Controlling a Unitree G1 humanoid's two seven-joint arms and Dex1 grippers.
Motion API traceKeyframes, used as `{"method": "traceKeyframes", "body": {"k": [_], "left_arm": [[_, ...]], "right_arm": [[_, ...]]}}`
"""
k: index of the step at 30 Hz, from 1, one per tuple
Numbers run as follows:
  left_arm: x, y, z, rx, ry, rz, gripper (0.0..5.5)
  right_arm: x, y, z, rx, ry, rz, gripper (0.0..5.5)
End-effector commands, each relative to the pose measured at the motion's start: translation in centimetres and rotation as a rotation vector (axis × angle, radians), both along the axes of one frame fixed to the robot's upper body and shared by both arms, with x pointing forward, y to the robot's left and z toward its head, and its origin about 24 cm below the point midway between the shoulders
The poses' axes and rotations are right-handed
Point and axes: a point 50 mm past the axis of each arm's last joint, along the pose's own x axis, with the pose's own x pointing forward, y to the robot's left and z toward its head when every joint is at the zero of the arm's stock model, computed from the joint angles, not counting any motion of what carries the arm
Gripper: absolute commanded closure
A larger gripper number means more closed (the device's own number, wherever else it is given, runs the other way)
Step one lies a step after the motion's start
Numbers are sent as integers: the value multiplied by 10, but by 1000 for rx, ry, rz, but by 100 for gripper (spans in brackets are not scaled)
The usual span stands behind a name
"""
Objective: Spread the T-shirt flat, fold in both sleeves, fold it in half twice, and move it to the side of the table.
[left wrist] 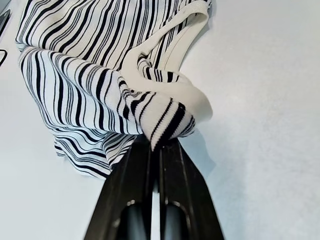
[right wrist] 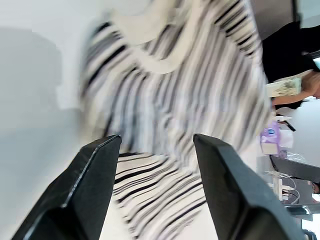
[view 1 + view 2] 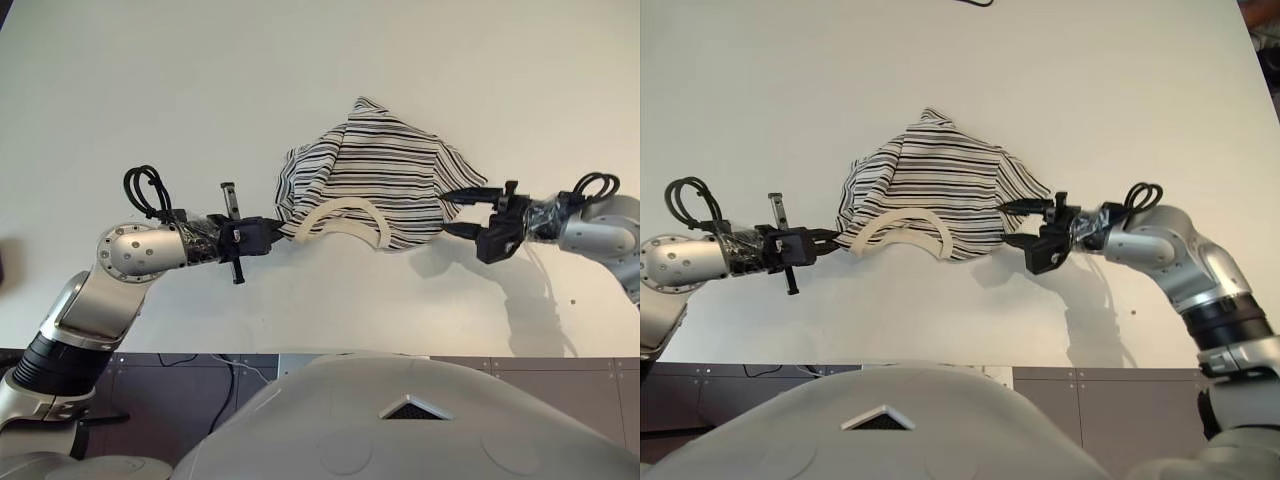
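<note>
On the white tabletop, the striped T-shirt is bunched mid-table, its left edge pinched by the left claw. The right claw is held open at its right edge. It could get dragged, not spread, if pulled one-sided.

Left arm outstretched, jaws clamped; right arm outstretched, jaws apart.

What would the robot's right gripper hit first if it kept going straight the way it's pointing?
The striped T-shirt. The right gripper points at the shirt's right edge with its jaws open, and the right wrist view shows cloth just ahead between them. Whether it already touches the cloth is unclear.
</note>
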Motion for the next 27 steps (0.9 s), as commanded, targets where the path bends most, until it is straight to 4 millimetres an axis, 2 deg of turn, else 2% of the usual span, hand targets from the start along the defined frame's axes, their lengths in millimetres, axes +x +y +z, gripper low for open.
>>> {"method": "traceKeyframes", "body": {"k": [1,4,10,16,22,27], "left_arm": [[1,0,-1,3,-12,0,540],[2,-2,0,-7,-15,-1,540],[3,-5,0,-19,-15,-1,540],[3,-4,0,-23,-18,13,540],[5,-5,0,-29,-24,19,540],[5,-5,-1,-28,-24,23,540]], "right_arm": [[1,-14,-11,-84,-46,-12,265],[3,-15,-21,-115,-68,-7,225],[-3,-4,-31,-83,-59,21,225],[-4,-5,-29,-60,-62,18,225],[-5,10,-27,25,-74,10,225],[-5,10,-26,39,-75,1,225]]}}
